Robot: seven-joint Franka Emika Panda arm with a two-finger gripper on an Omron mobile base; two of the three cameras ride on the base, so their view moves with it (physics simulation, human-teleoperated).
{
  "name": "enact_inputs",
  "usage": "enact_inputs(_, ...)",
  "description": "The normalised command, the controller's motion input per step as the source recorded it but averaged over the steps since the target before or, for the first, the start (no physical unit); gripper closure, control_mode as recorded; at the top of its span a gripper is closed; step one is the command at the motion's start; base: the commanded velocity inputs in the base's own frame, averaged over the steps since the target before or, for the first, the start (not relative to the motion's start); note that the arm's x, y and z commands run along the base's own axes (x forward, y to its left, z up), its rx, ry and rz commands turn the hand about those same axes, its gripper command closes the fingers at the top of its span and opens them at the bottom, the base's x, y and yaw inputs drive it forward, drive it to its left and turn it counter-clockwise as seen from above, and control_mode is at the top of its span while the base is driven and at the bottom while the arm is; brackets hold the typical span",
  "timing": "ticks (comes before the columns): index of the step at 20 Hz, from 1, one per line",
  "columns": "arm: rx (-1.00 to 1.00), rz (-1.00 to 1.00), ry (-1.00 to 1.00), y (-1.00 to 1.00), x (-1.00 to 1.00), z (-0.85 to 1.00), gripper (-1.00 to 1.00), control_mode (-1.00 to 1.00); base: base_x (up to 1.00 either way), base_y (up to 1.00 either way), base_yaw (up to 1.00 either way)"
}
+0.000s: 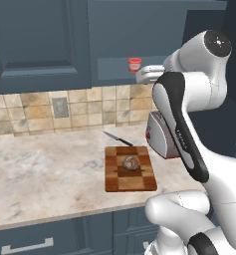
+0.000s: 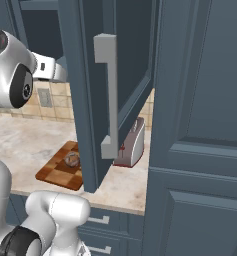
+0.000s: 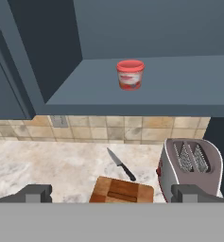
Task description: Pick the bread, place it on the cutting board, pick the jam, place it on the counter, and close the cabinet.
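2 task items logged: bread (image 1: 131, 163) resting on cutting board (image 1: 130, 184), jam (image 3: 130, 74) upright on the open cabinet (image 3: 146, 90) shelf. End effector (image 3: 112, 193) spread wide, empty, facing the jar, probably lining up a grasp.

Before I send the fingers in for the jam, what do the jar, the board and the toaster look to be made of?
The jam: matte red jar with a pale label, plastic or glass, can't tell which. The cutting board: wood, shown by light and dark brown strips with a darker centre. The toaster: brushed-looking silver metal shell, apparently with a red lower trim.
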Motion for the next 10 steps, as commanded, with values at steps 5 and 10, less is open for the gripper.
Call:
enact_inputs(5, 0.0, 0.0, 0.0, -0.06, 0.33, 0.05, -1.0, -1.0, 0.0, 0.0, 0.0)
enact_inputs(10, 0.0, 0.0, 0.0, -0.03, 0.29, 0.01, -1.0, -1.0, 0.0, 0.0, 0.0)
